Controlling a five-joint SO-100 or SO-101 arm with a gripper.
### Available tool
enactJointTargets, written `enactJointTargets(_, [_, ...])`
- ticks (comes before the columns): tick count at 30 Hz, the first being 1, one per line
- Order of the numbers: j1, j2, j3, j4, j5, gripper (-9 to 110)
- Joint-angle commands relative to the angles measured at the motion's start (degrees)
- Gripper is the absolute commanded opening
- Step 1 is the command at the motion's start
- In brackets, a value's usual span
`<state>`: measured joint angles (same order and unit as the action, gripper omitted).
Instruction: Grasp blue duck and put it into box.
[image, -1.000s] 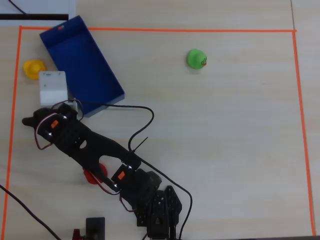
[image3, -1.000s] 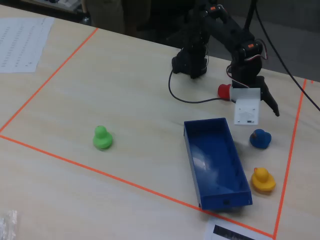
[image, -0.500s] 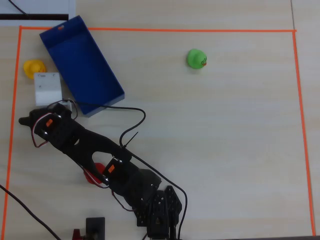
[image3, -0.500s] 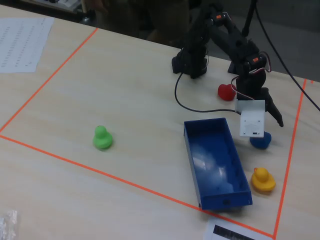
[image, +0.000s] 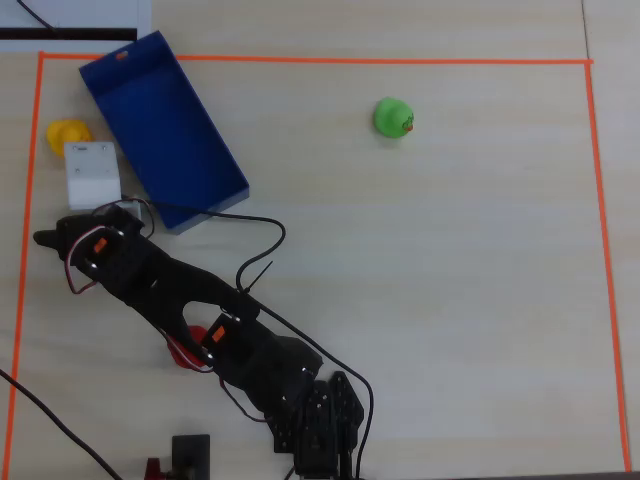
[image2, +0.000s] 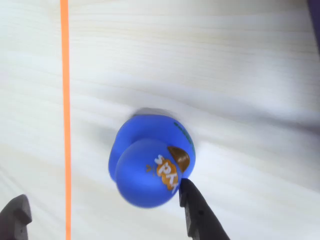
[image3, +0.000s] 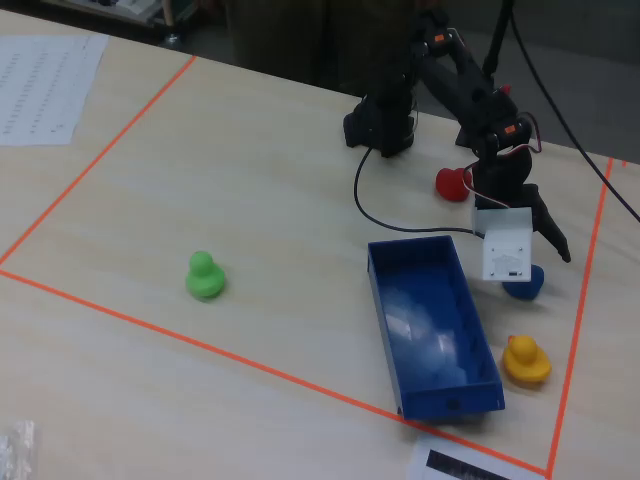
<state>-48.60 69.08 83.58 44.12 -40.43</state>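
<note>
- On the worktop, inside an orange tape line, the blue duck sits just beside the long wall of the box, near its end closer to the arm, with a yellow duck a little further along the same side.
- Seen from the wrist, the end effector is open, one dark fingertip touching or nearly touching the blue duck and the other well clear at the left edge.
- From overhead, a white block on the arm covers the blue duck; the box lies just right of it.
- A red duck is behind the arm, and a green duck stands well apart on the left.
- White lettering on the blue duck's head looks like "SPA", partly blurred.
</note>
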Motion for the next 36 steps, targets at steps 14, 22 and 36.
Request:
enactJointTargets(14, [2.46, 3.25, 0.97, -1.58, 4.48, 0])
enactJointTargets(22, [17.31, 16.79, -8.96, 6.94, 7.21, 0])
enactJointTargets(36, [21.01, 17.40, 15.03, 0.00, 0.79, 33])
